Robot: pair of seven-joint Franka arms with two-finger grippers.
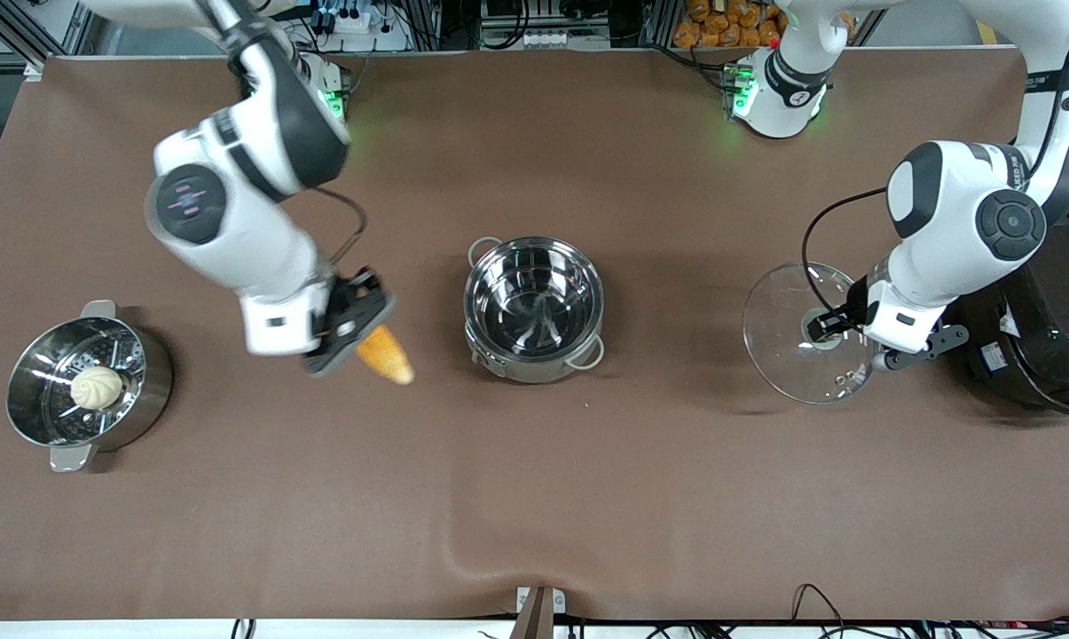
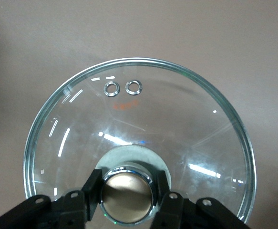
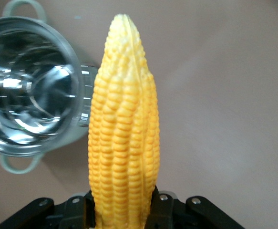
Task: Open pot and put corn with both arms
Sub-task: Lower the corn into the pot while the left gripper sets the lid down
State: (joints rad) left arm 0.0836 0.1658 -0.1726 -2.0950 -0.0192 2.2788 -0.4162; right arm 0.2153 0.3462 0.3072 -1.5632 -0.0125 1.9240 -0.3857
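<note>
Over the table beside the open pot (image 1: 534,306), your right gripper (image 1: 349,327) is clamping the corn (image 1: 385,354) — its base hidden between the fingers. Your left gripper (image 1: 825,327) is gripping the lid (image 1: 796,333) by its knob (image 2: 127,195) — over the table near the rice cooker (image 1: 1057,328), lid rim partly cut off in the wrist view.

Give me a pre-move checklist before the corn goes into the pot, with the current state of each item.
1. Pot open and empty: ok.
2. Lid away from the pot, toward the left arm's end of the table: ok.
3. Left gripper shut on the lid's knob: ok.
4. Right gripper shut on the corn: ok.
5. Corn over the pot's mouth: not ok, it is over the table beside the pot, toward the right arm's end.
6. Whether the lid rests on the table or hangs above it: it hangs above.
</note>
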